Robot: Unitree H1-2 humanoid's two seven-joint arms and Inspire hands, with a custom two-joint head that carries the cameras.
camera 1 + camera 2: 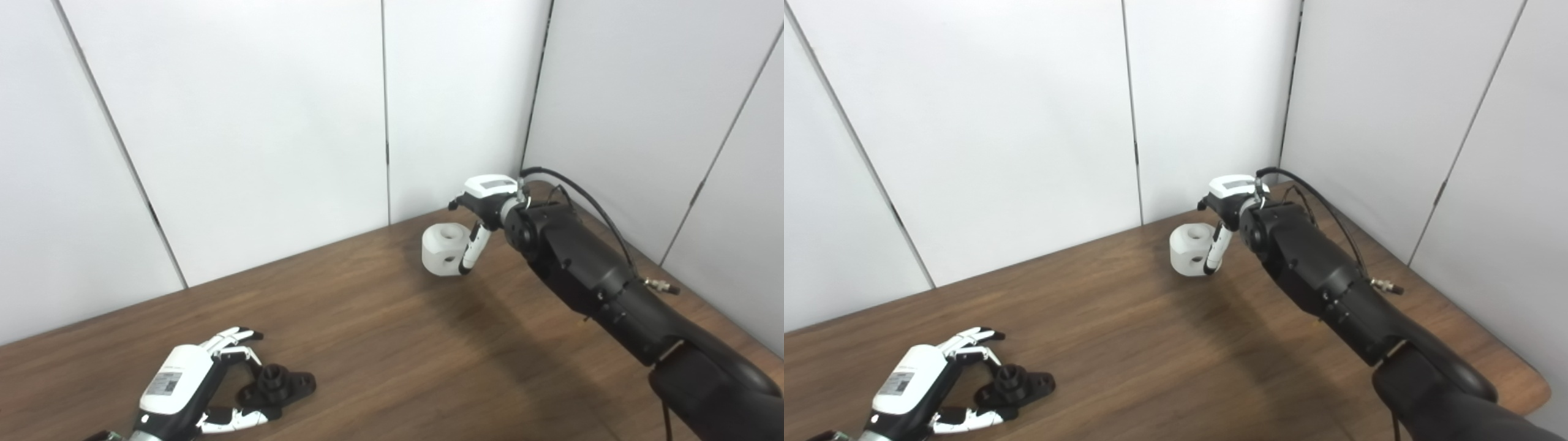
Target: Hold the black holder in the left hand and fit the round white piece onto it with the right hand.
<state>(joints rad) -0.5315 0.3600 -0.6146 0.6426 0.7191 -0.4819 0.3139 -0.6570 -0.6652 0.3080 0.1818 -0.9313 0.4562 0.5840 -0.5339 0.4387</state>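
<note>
Fingers of the right hand [484, 211] are open above the round white piece [442, 250], one finger down its side, at about one o'clock on the table [392, 331]; whether it is lifted clear I cannot tell. It looks rigid, smooth and light, best gripped across its curved wall, leaving the top bore free. At seven o'clock, the left hand [196, 386] half-closes around the black holder [278, 384], which rests on the wood.
</note>
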